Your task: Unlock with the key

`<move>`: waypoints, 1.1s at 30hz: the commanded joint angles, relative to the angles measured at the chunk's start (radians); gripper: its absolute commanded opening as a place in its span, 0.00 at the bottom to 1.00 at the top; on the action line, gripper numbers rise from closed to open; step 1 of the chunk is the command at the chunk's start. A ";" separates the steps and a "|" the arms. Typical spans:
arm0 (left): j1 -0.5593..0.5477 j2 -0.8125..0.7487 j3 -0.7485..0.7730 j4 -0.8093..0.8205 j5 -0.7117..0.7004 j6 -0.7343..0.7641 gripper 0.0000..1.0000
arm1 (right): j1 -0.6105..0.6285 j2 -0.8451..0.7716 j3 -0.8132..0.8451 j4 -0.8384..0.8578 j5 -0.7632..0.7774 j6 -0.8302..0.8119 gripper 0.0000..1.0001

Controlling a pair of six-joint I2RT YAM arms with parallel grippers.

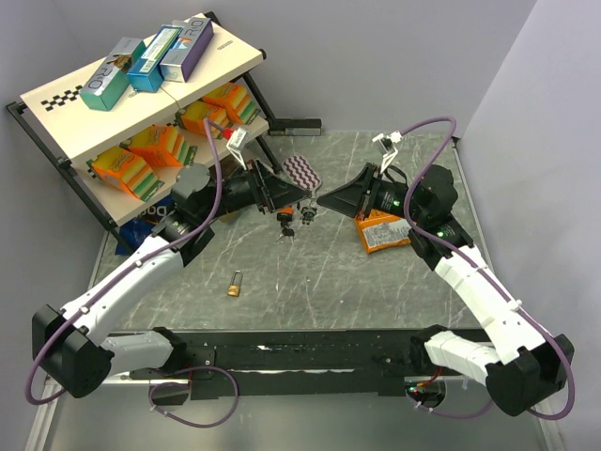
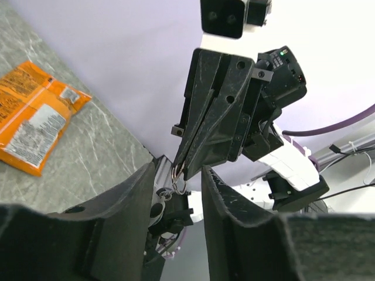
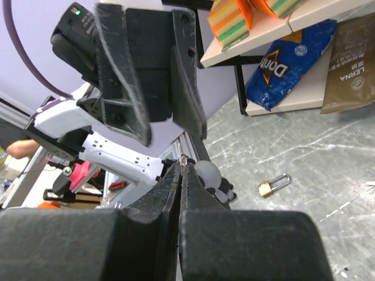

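The padlock (image 1: 235, 284) lies flat on the table (image 1: 376, 291), closed and untouched, with neither arm near it. Both grippers meet in the air beyond the padlock and a little to its right, well apart from it.

The right gripper (image 2: 178, 168) has its fingers pressed fully together on the thin ring (image 2: 179, 177), and only a small ringed metal piece sticks out at its tip. Pinching the ring rather than a key looks deliberate. It leaves the small piece where the other arm can get at it.

The left gripper (image 3: 174, 133) faces the right one tip to tip, its fingers parted about halfway and standing either side of the small ringed piece. From its own wrist view nothing appears clamped between its pads. Whether a pad is brushing the piece I cannot tell.

I judge this to be a handover. The left arm is lining up to take a key by its head, since a key held only by a loose ring cannot be steered into a keyhole. The unlocking itself has not begun. Once a key is held firmly, it must go back across to the padlock, which will likely need steadying too, as it lies loose and may slide when pushed.
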 commanded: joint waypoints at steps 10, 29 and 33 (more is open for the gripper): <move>-0.032 0.033 0.036 0.027 0.013 0.005 0.25 | -0.011 -0.019 -0.018 0.081 0.034 0.039 0.00; -0.032 -0.006 0.013 0.011 -0.065 0.012 0.24 | -0.015 0.005 -0.011 0.074 0.018 0.041 0.00; -0.032 -0.001 0.013 0.016 -0.061 0.011 0.19 | -0.015 0.010 -0.008 0.071 0.014 0.039 0.00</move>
